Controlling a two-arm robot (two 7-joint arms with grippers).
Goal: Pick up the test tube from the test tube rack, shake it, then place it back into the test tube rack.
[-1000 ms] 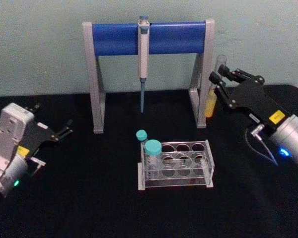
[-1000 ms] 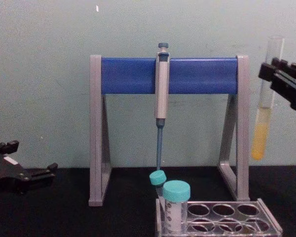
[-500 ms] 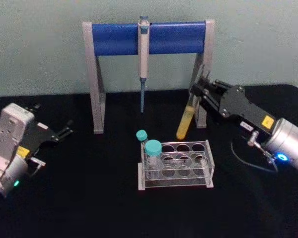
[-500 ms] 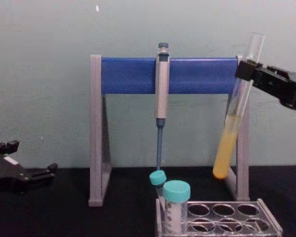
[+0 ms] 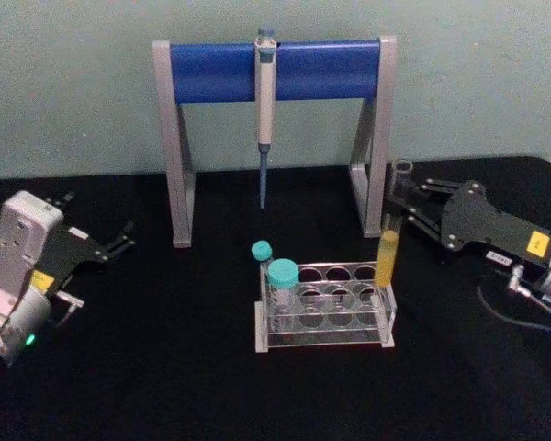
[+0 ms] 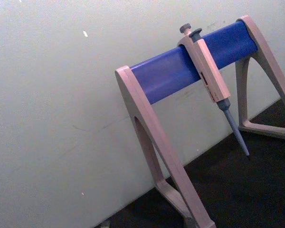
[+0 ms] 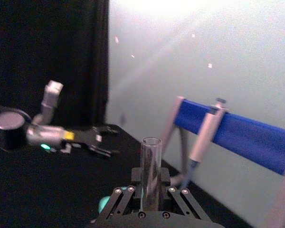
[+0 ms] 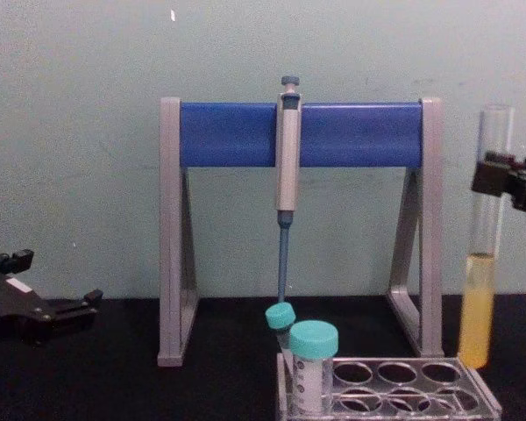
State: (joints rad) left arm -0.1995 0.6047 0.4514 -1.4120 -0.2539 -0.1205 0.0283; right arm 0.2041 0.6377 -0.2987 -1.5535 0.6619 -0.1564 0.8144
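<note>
The tube (image 5: 390,241) stands upright with yellow liquid in its lower part. Its bottom is at the rack's (image 5: 323,339) right rear corner. The right gripper (image 5: 406,208) clasps it near the top. The left gripper (image 5: 121,243), fingers apart, is parked at the tabletop's (image 5: 165,367) left.

Soft, even light reaches the pale wall (image 5: 73,92) behind the stand (image 5: 321,70), whose blue crossbar carries a dull sheen. The black bench (image 5: 165,367) under it lies dark and swallows shadows. In the right wrist view, bright glare washes the wall above the stand.
</note>
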